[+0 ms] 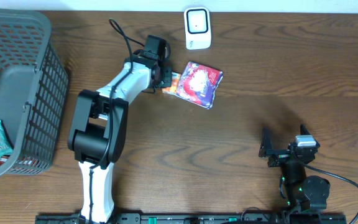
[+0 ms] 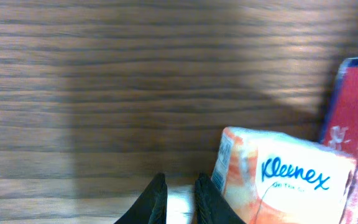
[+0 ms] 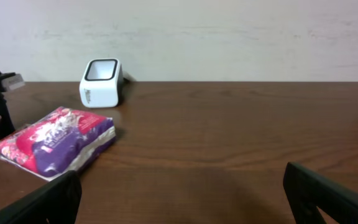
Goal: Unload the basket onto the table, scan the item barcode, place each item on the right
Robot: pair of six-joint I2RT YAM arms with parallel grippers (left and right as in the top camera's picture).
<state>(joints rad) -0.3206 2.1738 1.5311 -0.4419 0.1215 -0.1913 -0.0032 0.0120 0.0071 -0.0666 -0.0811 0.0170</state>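
**Left gripper shut next to the tissues, not on them**

The left gripper (image 2: 180, 183) is closed w/ nothing in it; only table shows in the thin gap. The tissue pack (image 2: 284, 180) lies just to its right, maybe touching a finger, can't tell. The snack bag (image 2: 353, 118) is further right, against the pack. The scanner (image 1: 197, 28) sits ahead of the gripper, a bit apart. The right gripper (image 3: 180, 180) is wide open, empty, well apart from all that.

What could go wrong: closed fingers can't pick up, so a push would prob. just shove the pack into the bag. Grabbing both = wrong scan.

Count: 1 tissue pack, 1 snack bag, 1 scanner, 1 basket (image 1: 55, 68) w/ stuff inside (can't count), 2 arms.
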